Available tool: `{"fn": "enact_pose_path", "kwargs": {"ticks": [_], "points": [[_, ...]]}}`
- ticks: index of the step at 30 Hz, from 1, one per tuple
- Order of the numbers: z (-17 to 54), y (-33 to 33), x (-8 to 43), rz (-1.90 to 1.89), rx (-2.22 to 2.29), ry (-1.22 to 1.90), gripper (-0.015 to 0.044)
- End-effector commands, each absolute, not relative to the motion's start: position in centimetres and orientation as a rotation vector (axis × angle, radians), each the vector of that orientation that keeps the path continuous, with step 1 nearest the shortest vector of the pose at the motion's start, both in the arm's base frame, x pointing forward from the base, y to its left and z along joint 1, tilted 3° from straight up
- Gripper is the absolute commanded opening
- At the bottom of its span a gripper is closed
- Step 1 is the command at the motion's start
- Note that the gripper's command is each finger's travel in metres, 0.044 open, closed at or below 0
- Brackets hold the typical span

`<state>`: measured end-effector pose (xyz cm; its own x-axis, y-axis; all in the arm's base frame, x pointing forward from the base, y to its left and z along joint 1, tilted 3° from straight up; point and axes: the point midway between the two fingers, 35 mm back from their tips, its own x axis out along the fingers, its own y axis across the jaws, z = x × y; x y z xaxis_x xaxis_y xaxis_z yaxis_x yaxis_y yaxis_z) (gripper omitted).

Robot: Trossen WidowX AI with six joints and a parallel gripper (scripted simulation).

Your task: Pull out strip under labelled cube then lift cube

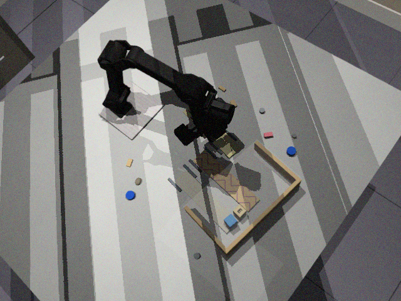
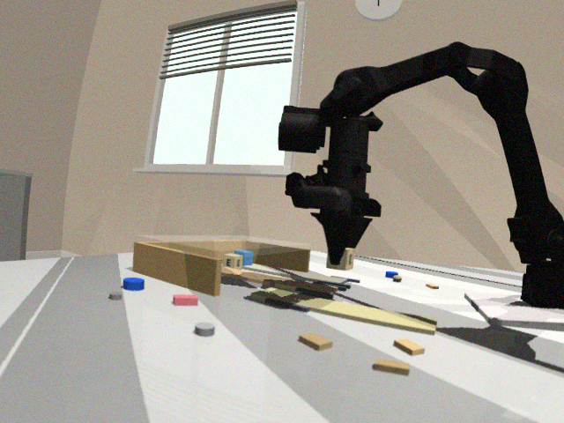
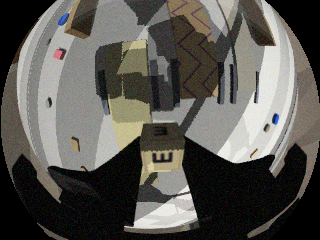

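My gripper (image 2: 337, 260) (image 3: 160, 140) is shut on the cream cube marked E (image 2: 348, 258) (image 3: 162, 159) and holds it above the table. The arm hides that cube in the top view. The yellow strip (image 1: 229, 150) (image 2: 373, 314) (image 3: 124, 112) lies flat below, clear of the held cube. The zigzag strip (image 1: 228, 182) (image 3: 192, 75) lies beside it, reaching into the wooden frame. A second cream cube marked E (image 1: 239, 211) (image 2: 232, 261) sits near the frame's far wall. A blue cube (image 1: 230, 221) (image 2: 244, 257) sits beside it, at the end of a pale strip (image 1: 215, 214).
The three-sided wooden frame (image 1: 262, 216) (image 2: 173, 263) stands around the strips' far ends. Dark bars (image 1: 175, 184) (image 3: 232, 83) stand near its open side. A pink block (image 1: 268, 135) (image 2: 185, 300), a blue disc (image 1: 291, 150) (image 2: 133, 284) and several small pieces lie outside.
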<state>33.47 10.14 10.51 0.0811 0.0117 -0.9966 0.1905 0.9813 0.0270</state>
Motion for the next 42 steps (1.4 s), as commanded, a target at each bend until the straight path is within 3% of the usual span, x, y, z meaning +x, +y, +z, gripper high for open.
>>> {"fn": "enact_pose_path", "kwargs": {"ticks": [1, 11, 22, 42], "points": [[10.3, 9.8, 31.9, -0.128, 0.166, 1.489, 0.0], [9.7, 8.8, 28.7, -0.129, 0.165, 1.492, 0.0], [13.2, 8.7, 28.3, -0.129, 0.165, 1.492, 0.0], [13.3, 8.7, 28.3, -0.129, 0.165, 1.492, 0.0]]}}
